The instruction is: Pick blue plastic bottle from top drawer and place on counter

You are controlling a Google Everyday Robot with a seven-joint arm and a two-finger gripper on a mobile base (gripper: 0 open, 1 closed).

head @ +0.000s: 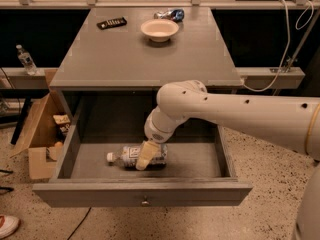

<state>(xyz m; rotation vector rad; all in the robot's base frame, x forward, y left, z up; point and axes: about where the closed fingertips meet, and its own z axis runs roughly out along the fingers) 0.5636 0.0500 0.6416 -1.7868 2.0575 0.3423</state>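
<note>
The blue plastic bottle (126,157) lies on its side on the floor of the open top drawer (145,193), white cap to the left and label facing up. My gripper (145,158) reaches down from the white arm into the drawer and sits right on the bottle's right half, hiding part of it. The bottle rests on the drawer floor. The counter (125,59) is the grey cabinet top behind and above the drawer.
On the counter's far end stand a white bowl (159,29), a dark remote (111,23) and a crumpled blue-silver wrapper (170,15). A cardboard box (37,134) sits on the floor at the left, a small upright bottle (25,60) on the left ledge.
</note>
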